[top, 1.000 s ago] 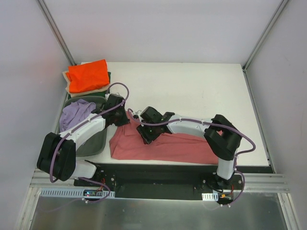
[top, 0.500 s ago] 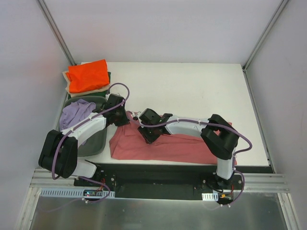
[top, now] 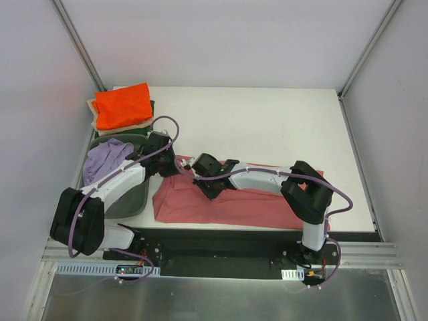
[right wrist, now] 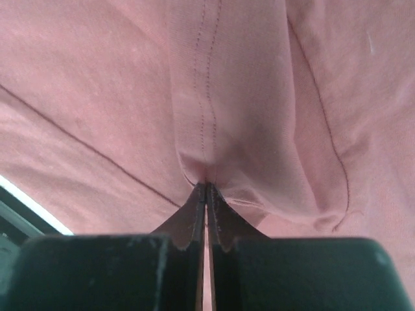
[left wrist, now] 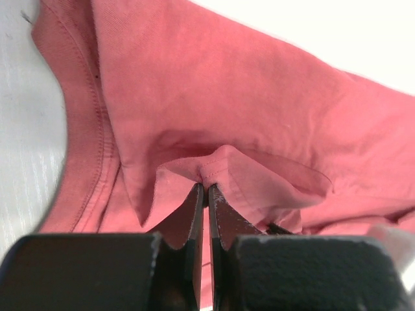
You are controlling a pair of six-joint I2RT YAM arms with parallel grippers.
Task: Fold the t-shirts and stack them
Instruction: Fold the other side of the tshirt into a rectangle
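Note:
The dusty rose-red t-shirt (top: 227,204) lies crumpled along the table's near edge. My left gripper (top: 170,167) is shut on a fold of it near the collar, which shows in the left wrist view (left wrist: 206,175). My right gripper (top: 206,182) is shut on a hemmed edge of the same shirt (right wrist: 206,170) just right of the left one. The bright orange t-shirt (top: 122,105) lies folded at the far left on the beige t-shirt (top: 93,122) and the dark green t-shirt (top: 152,107). The lavender t-shirt (top: 105,156) lies in the bin.
A grey plastic bin (top: 134,199) stands at the left edge, beside the left arm. The white table (top: 267,127) reaches back and right to its edges. Slanted frame posts stand at the back corners.
Both grippers have stayed nearly in place; the cloth near them has gathered a little. The left stays shut; the right, partly open before, has closed on the shirt.

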